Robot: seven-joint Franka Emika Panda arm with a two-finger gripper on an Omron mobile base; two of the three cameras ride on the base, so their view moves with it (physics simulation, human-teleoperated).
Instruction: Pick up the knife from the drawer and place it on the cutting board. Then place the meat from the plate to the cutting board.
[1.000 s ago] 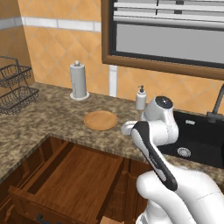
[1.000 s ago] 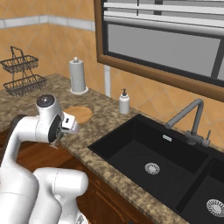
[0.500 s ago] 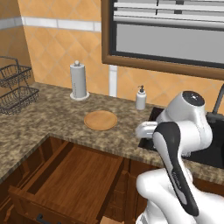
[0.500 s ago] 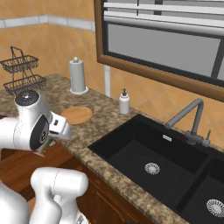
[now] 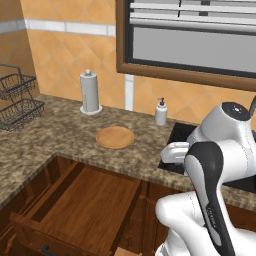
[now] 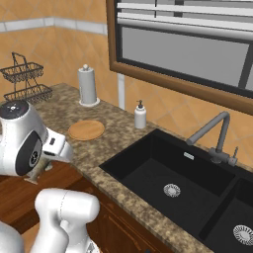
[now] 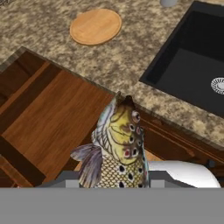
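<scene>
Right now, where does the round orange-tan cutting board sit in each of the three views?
Left base view: cutting board on the counter, centre-left, below the paper towel holder.
Right base view: cutting board at left, past the arm.
Hand view: cutting board at the top.
Shared landmark: the black sink.

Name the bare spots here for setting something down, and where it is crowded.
Bare granite lies between the cutting board and the wire rack, and between cutting board and sink. The open drawer shows a bare floor. Tighter along the wall: paper towel roll, soap dispenser.
</scene>
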